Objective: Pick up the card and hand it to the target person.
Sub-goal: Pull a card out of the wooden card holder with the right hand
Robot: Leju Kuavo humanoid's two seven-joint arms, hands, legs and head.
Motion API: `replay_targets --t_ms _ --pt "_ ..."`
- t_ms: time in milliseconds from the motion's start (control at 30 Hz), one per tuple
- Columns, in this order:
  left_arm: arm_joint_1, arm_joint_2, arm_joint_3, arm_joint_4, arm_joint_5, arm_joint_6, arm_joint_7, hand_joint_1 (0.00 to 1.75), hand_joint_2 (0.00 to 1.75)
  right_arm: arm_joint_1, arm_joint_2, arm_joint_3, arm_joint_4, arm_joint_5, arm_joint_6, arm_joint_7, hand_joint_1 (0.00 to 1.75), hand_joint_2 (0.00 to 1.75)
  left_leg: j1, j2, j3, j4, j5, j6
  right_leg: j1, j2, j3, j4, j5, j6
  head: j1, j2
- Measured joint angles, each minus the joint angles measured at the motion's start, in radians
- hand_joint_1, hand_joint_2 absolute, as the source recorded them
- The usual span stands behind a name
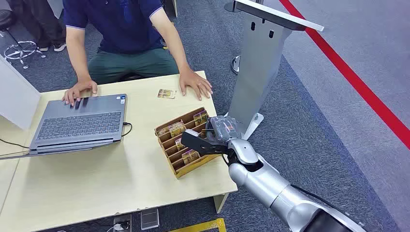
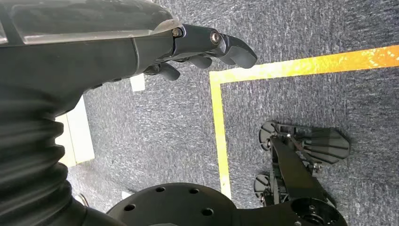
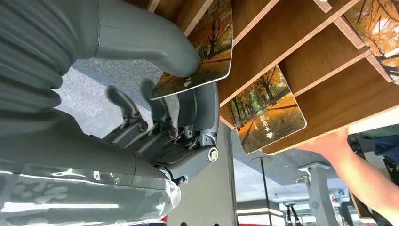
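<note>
A wooden card rack [image 1: 181, 140] with several slots stands near the table's right edge, holding autumn-tree cards. My right hand [image 1: 212, 137] reaches into it from the right. Up close, its thumb [image 3: 160, 47] presses one card [image 3: 211, 47] against the dark fingers [image 3: 197, 122] behind it, and the card's far end still sits in its slot. Another card [image 3: 268, 113] rests in the neighbouring slot. The person [image 1: 121, 29] sits across the table, one hand [image 1: 196, 82] flat on it near the rack. My left hand [image 2: 202, 47] hangs over the carpet, fingers apart, holding nothing.
A loose card [image 1: 166, 94] lies on the table [image 1: 96, 179] near the person's hand. An open laptop [image 1: 80, 123] occupies the left side under the person's other hand. A grey stand [image 1: 261, 58] rises just right of the table. The person's forearm [image 3: 357, 160] is beyond the rack.
</note>
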Motion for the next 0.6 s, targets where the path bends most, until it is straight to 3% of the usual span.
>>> replay_targets --t_ms 600 --pt "-0.001 0.005 -0.023 0.0 0.018 0.003 -0.013 0.0 1.75 -0.001 -0.002 -0.001 -0.007 0.003 -0.002 0.009 1.75 1.75 0.0 0.0 0.0 0.0 0.0 0.0 0.0 0.0 0.0 0.0 0.0 0.0 0.0 0.0"
